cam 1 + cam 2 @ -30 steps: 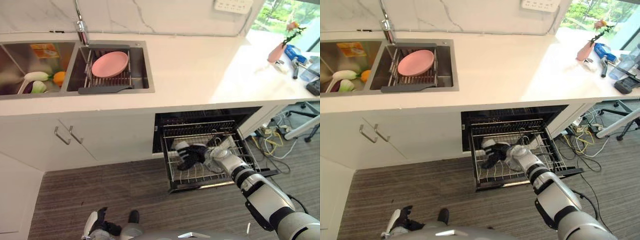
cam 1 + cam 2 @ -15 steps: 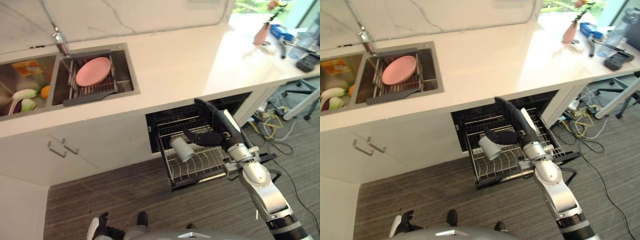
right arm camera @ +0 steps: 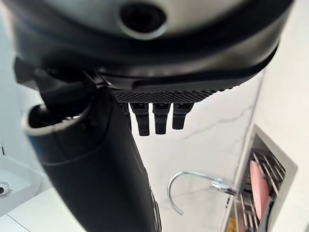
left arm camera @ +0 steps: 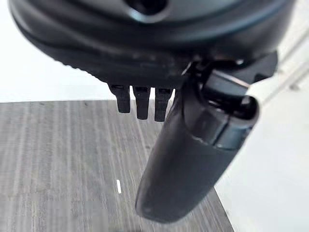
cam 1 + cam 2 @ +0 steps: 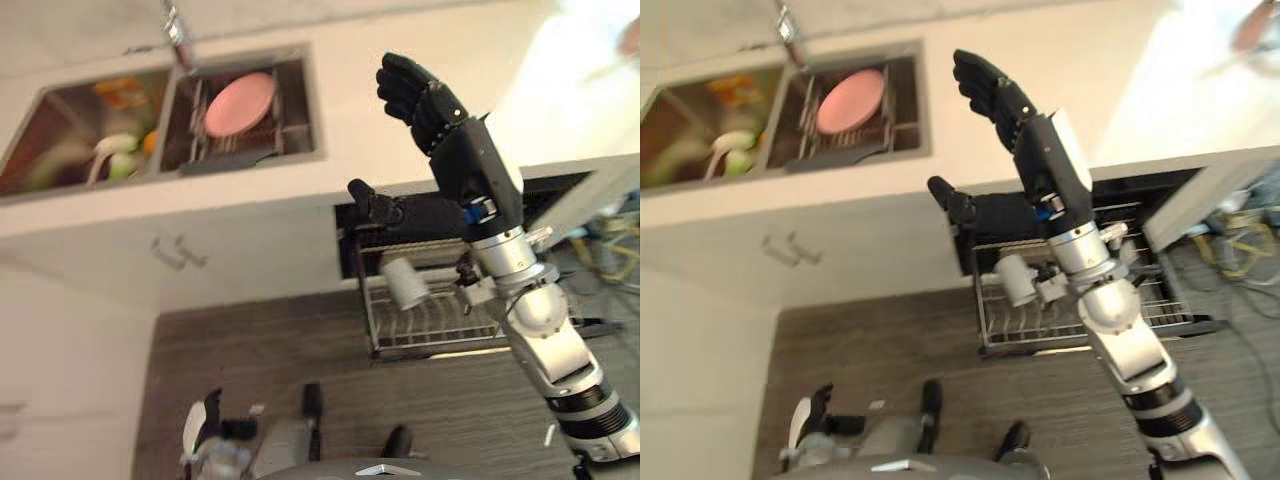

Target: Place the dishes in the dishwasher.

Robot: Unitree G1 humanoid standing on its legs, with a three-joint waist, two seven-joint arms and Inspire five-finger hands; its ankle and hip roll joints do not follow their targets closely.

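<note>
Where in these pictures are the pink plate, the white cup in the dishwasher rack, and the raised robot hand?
pink plate (image 5: 239, 101), left eye view, centre of its face.
white cup (image 5: 405, 284), left eye view, its side.
right robot hand (image 5: 425, 103), left eye view, its back.

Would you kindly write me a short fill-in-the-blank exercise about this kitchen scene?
1. The pink plate rests on a rack in the ____.
2. The white cup lies in the pulled-out ____ rack.
3. The right hand, raised above the counter, holds ____.
4. The left hand hangs over the ____.

Missing words: sink; dishwasher; nothing; floor
</note>
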